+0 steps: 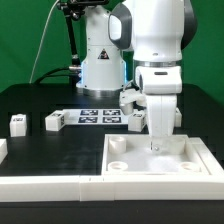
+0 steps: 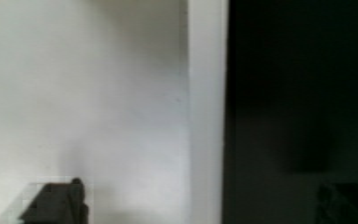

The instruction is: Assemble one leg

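White plastic panel (image 1: 190, 155) is straddled at its rim by the gripper (image 1: 157, 144), jaws spread and empty. The leg (image 1: 53, 120) lies untouched toward the bench edge at the exterior view's left. The step is judged preparatory; next, a lift and a traverse to it are called for.

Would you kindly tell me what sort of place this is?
Probably a robotics lab bench: green curtain behind, a black table carrying the marker board, and the robot arm over a white panel.
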Motion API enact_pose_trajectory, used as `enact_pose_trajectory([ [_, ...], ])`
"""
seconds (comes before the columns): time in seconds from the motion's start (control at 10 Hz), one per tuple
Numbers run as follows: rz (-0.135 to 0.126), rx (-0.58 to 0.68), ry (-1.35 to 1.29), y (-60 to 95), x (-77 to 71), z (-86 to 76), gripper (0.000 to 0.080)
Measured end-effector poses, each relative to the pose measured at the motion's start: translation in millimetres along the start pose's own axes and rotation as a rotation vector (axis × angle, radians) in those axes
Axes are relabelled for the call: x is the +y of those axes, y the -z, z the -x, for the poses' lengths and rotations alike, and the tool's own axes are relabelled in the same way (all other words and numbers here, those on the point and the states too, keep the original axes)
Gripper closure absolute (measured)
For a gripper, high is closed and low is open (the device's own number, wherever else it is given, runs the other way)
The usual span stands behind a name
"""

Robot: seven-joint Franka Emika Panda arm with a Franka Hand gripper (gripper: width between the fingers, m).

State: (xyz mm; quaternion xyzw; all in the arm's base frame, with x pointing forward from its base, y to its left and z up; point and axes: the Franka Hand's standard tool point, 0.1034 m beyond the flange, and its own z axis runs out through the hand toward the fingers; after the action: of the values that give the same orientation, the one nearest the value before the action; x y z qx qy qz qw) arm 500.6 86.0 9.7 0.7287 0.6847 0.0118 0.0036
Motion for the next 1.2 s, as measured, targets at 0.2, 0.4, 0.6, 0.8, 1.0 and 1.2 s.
enact_pose_trajectory([
  [0.2, -0.003, -0.007, -0.061, 12.1, -12.0, -2.4, 0.0150],
  [0.4, 0.010, -0.018, -0.095, 37.8, -24.8, -9.1, 0.0150],
  [0.6, 0.020, -0.019, -0.132, 48.8, -35.4, -17.8, 0.0150],
  [0.8, 0.015, -0.019, -0.150, 45.7, -34.9, -15.4, 0.0150],
  [1.0, 0.013, -0.015, -0.290, 45.5, -35.4, -16.2, 0.0150],
  [1.2, 0.017, 0.000, -0.531, 42.9, -45.4, -18.4, 0.0150],
])
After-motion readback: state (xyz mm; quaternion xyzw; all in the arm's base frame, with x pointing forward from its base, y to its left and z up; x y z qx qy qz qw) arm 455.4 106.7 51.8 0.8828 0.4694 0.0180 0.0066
